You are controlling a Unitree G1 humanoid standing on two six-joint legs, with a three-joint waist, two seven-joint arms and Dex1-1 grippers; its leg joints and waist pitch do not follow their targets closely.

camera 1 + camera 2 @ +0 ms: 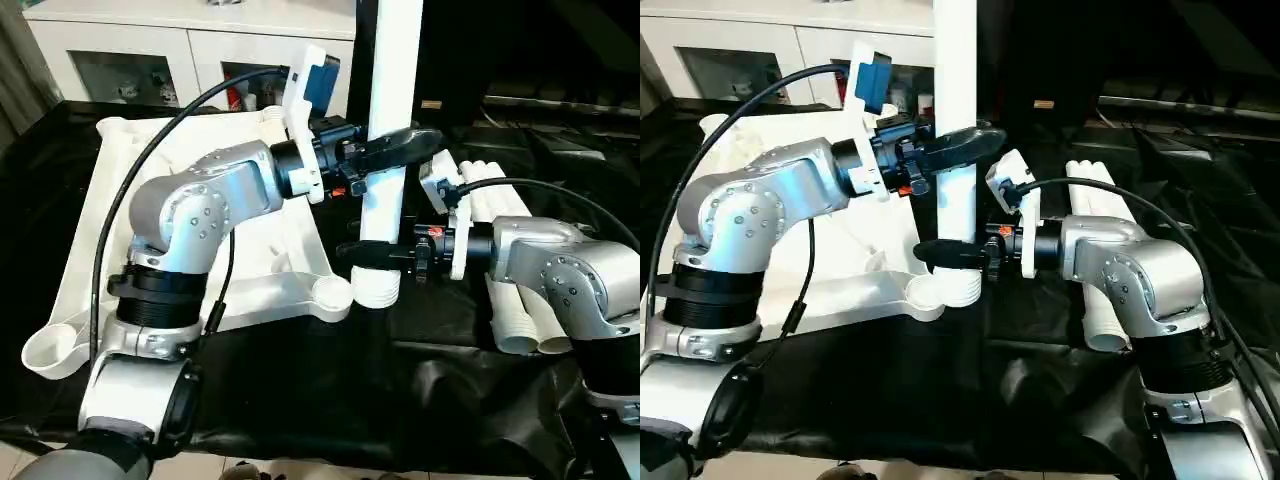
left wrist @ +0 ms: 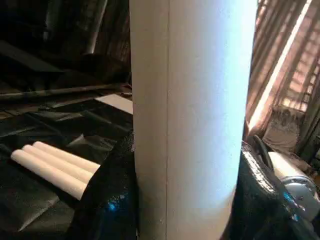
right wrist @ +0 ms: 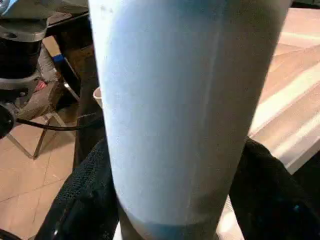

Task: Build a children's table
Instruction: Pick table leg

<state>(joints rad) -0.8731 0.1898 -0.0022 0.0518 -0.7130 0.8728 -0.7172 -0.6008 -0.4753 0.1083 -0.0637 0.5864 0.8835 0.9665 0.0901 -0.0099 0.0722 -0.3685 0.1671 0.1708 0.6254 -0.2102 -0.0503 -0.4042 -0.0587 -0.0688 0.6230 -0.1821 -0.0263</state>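
Note:
A white leg (image 1: 392,60) of the children's table stands upright, held in the air by both grippers. My left gripper (image 1: 388,150) is shut on its middle, with a black finger (image 2: 112,200) on each side of the tube. Lower down, my right gripper (image 1: 375,255) is also shut on it, fingers (image 3: 82,200) pressed to its sides. The leg's ribbed lower end (image 1: 377,287) hangs just beside a round corner socket (image 1: 330,293) of the white tabletop (image 1: 100,220). The tabletop lies underside up on the left.
Three more white legs (image 1: 505,215) lie side by side on the right, behind and under my right forearm. Everything rests on the black-covered work table (image 1: 300,390). A white glass-door cabinet (image 1: 150,50) stands behind it.

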